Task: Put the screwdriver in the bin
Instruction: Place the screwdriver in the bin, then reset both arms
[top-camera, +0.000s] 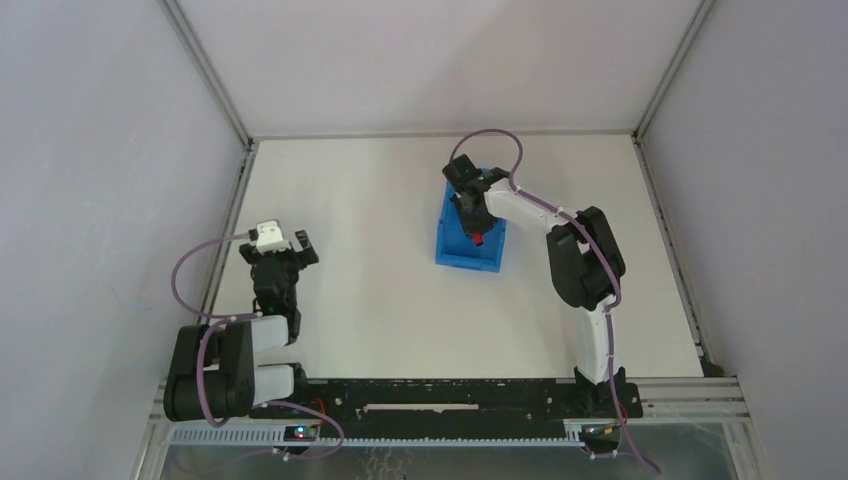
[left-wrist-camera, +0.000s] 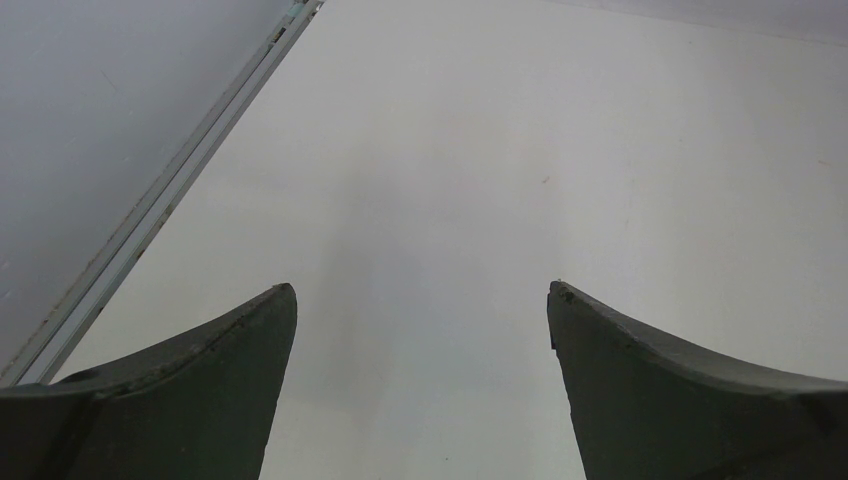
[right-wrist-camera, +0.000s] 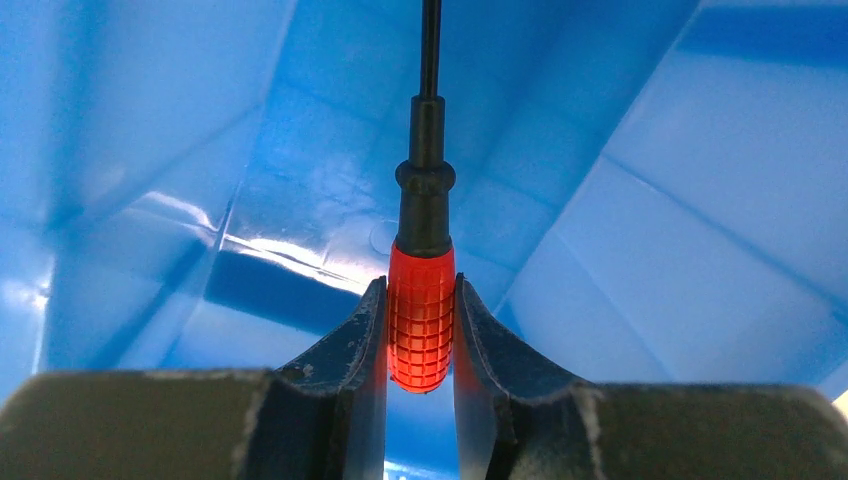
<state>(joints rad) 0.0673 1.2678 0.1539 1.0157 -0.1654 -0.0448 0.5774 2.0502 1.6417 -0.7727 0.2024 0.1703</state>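
Observation:
The blue bin (top-camera: 450, 252) stands in the middle of the table. My right gripper (top-camera: 474, 228) reaches down into it and is shut on the screwdriver (right-wrist-camera: 421, 318), clamping its red gridded handle between both fingers. The thin black shaft points away from the wrist camera toward the bin's blue inner walls (right-wrist-camera: 650, 230). From above, only a speck of red handle (top-camera: 479, 239) shows under the arm. My left gripper (top-camera: 286, 250) hovers open over bare table at the left, fingers (left-wrist-camera: 230, 370) spread wide with nothing between them.
The table is enclosed by grey walls with metal rails, one rail (left-wrist-camera: 150, 215) running close along the left gripper's side. White tabletop (top-camera: 370, 290) lies between the bin and the left arm. A black base rail (top-camera: 450, 395) spans the near edge.

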